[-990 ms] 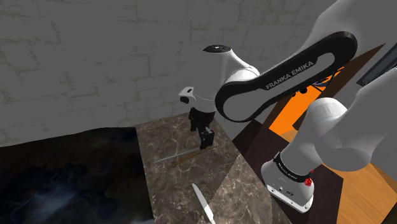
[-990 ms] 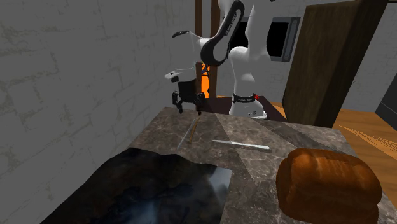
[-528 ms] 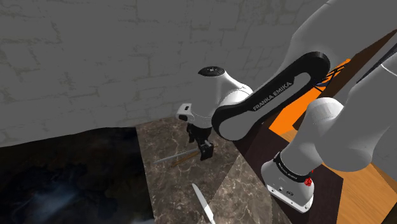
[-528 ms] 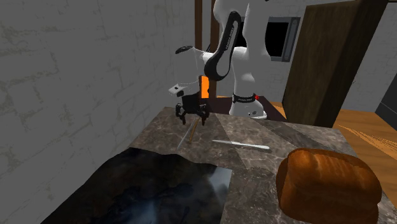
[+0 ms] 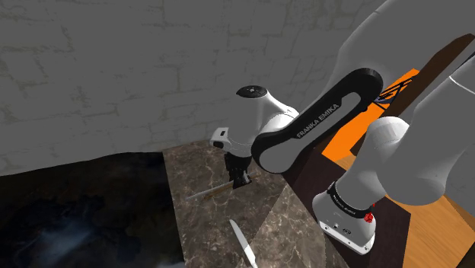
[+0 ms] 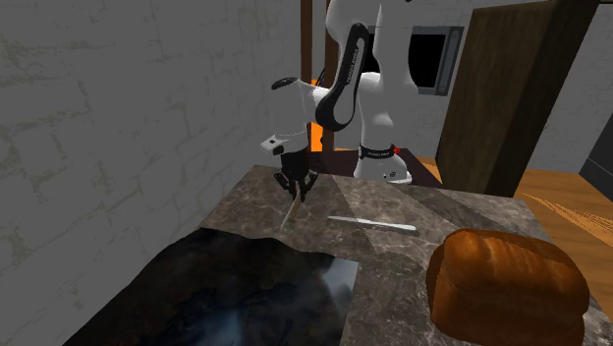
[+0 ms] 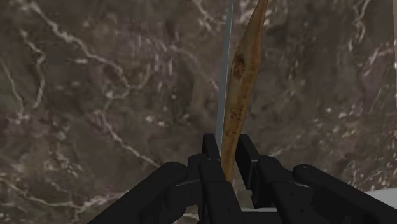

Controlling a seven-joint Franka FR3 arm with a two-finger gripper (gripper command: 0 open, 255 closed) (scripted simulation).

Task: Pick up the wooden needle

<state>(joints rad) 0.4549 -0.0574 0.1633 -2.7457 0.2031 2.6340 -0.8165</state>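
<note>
The gripper sits low on the marble counter, its fingers nearly shut and seemingly pinching one end of the wooden needle. The needle lies flat just below the middle of the shoulder view. Held so near its end, the thin needle may pivot or slip free during lifting.

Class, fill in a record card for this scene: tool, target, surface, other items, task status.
tool: black, two fingers shut on the wooden needle near one end
target: wooden needle, brown, lying on the counter
surface: dark marbled counter
other items: pale knife and brown loaf, both apart from the needle
status: gripped, not yet lifted
</note>
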